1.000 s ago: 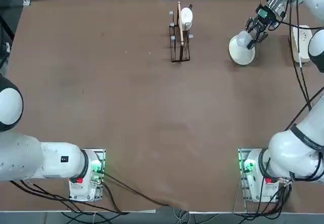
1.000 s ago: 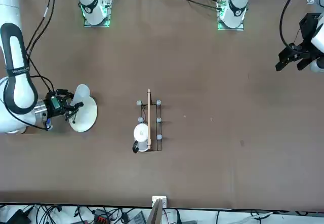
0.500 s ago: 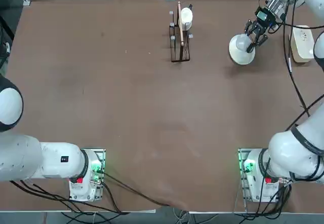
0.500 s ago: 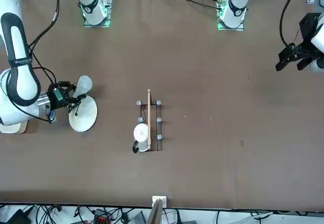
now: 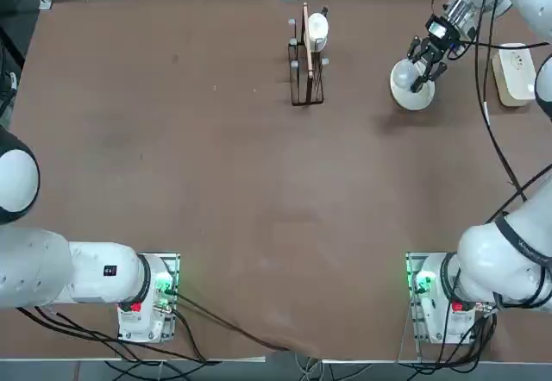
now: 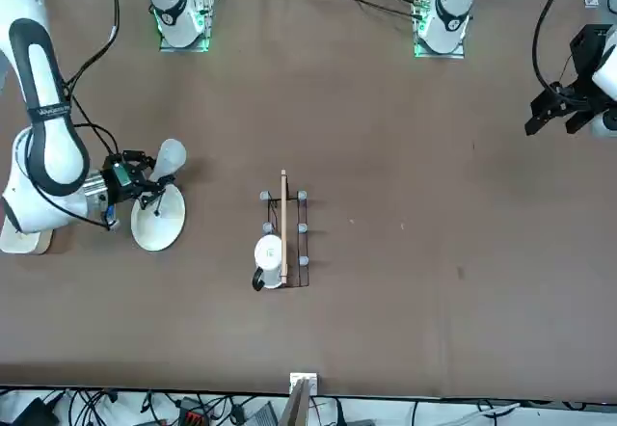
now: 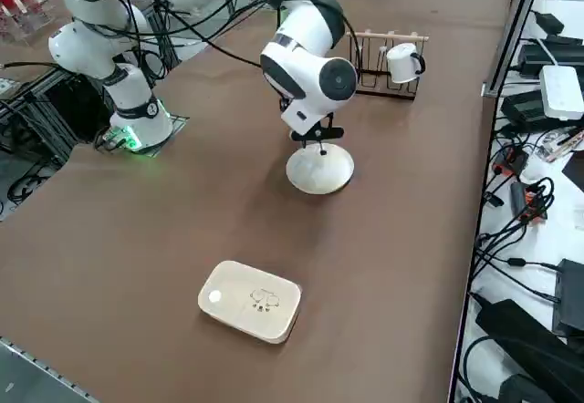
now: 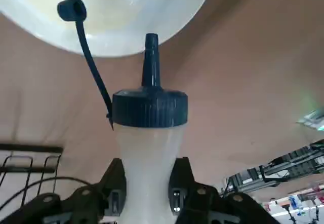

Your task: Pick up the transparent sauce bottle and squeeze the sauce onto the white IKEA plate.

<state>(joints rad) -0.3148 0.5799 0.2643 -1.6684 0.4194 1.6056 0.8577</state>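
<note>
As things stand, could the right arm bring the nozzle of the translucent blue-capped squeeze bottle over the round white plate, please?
Probably yes: the right gripper is shut on the translucent squeeze bottle, held over the round white plate's rim, nozzle uncapped; nothing stands between them.

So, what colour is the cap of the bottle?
Dark blue: the cap on the bottle, clearest in the right wrist view.

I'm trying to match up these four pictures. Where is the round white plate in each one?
Top view: the white IKEA plate is far right, near the top, under the right gripper.
Front view: left side, mid-height.
Right side view: centre, below the arm.
Right wrist view: beyond the transparent sauce bottle, its nozzle pointing toward the plate's edge.
Shared landmark: the black wire rack beside the plate.
</note>
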